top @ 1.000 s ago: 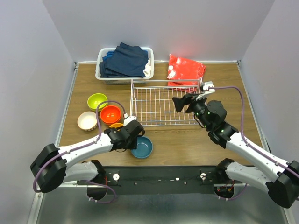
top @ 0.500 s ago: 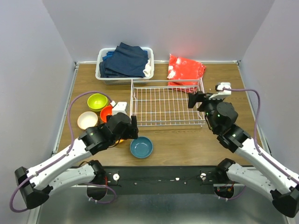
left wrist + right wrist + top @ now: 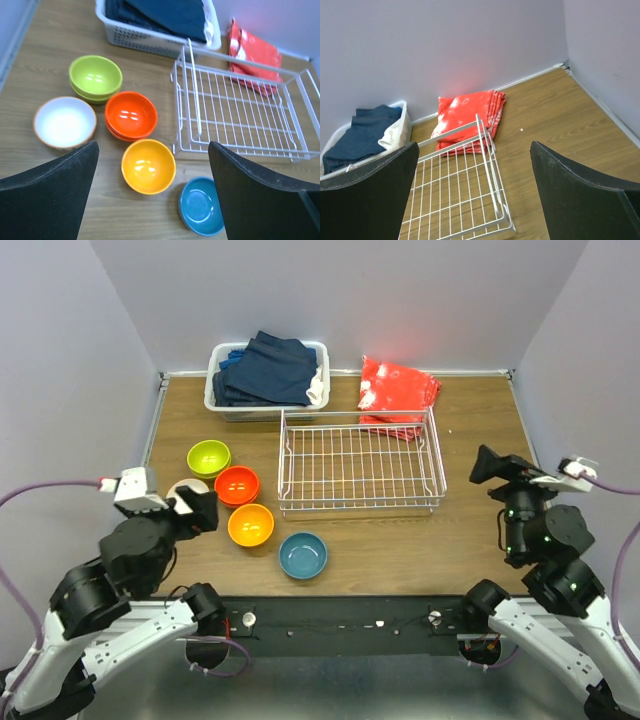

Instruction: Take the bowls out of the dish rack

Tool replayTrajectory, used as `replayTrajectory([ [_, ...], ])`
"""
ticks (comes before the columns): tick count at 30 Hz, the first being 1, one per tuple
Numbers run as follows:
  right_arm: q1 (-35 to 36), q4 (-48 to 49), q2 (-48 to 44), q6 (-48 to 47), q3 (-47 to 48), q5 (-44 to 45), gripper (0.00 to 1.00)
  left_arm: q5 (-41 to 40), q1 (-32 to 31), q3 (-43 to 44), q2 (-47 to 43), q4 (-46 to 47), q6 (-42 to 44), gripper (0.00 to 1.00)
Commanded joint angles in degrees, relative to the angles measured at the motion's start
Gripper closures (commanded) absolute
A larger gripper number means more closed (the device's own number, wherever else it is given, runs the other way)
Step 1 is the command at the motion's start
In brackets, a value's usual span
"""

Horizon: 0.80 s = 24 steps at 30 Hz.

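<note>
Jaws spread, empty, on L gripper and R gripper. Bowls sat on table left of dish rack, none inside it; prob. light, stiff, slick, chippable, so pinch at rim. Far: clothes tub, red cloth; neither obstructed.

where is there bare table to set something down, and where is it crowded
Widest bare wood: right of the dish rack and red cloth, out to the wall. Also the near strip in front of the rack, right of the teal bowl. Crowded left of the rack: green bowls, red-orange bowls, yellow-orange bowl and white bowl sit close.
</note>
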Motion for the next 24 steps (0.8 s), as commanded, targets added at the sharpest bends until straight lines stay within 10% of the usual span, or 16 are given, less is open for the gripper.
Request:
replayTrajectory([
  [1, 0.08, -8.13, -4.26, -0.18, 2.49, 4.65, 0.0, -8.17, -0.17, 1.99, -3.95, -4.54, 3.31, 0.01],
  [24, 0.08, -5.86, -24.39, -6.94, -3.92, 2.28, 0.0, -11.51, -0.17, -3.54, -26.71, 2.66, 7.1, 0.01],
])
